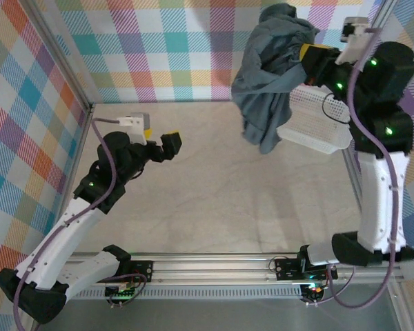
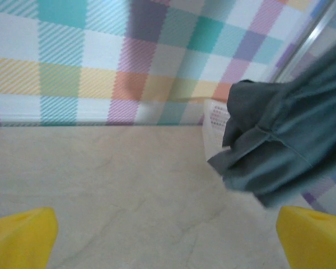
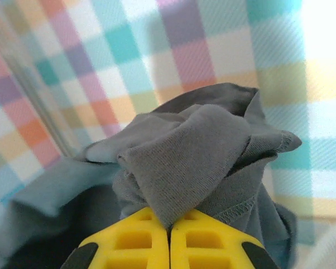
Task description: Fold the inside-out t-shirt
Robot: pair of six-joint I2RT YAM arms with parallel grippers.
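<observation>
The inside-out t-shirt (image 1: 269,76) hangs bunched in the air at the back right, its lower end dangling above the table. My right gripper (image 1: 305,54) is shut on a fold of it; in the right wrist view the yellow fingertips (image 3: 140,238) pinch the grey cloth (image 3: 190,157) tightly. My left gripper (image 1: 171,143) hovers open over the table's left middle, well apart from the shirt. In the left wrist view its yellow fingertips (image 2: 19,238) stand wide apart with bare table between, and the shirt (image 2: 285,145) hangs ahead at the right.
A white mesh basket (image 1: 316,124) sits tilted at the back right, behind and beside the hanging shirt (image 2: 213,120). Checked cloth walls (image 1: 159,48) and metal frame posts close in the table (image 1: 214,200) on the back and sides.
</observation>
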